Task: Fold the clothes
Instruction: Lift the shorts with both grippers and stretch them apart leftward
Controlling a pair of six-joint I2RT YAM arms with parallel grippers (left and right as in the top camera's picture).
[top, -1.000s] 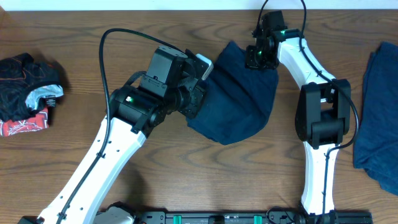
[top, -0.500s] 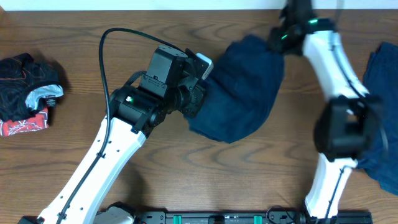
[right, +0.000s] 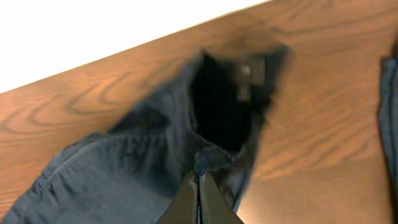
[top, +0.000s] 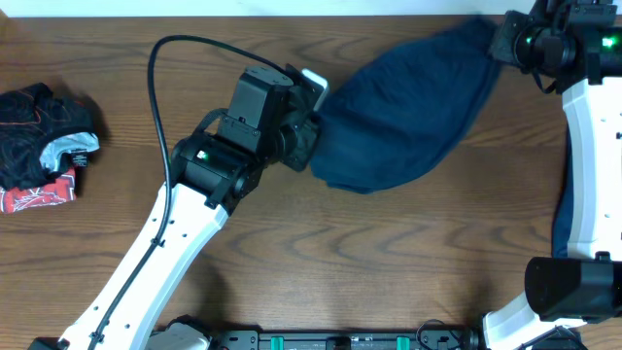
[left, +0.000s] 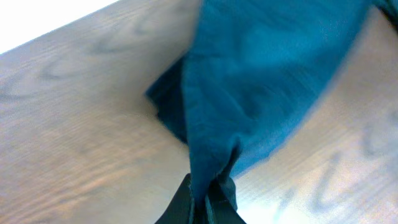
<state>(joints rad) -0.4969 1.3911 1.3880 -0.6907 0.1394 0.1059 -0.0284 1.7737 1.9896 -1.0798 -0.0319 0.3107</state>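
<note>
Brown wood-grain counter (top: 369, 262) is taking up pretty much the whole view, with a plain white strip (top: 194, 5) running along its far edge.

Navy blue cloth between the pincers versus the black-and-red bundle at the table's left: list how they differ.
The navy blue cloth garment is gripped at both ends by the left pincer and right pincer and spread out; the crumpled black-and-red cloth bundle lies bunched, untouched. The garment is one colour; the bundle is mixed. Both are soft cloth.
</note>
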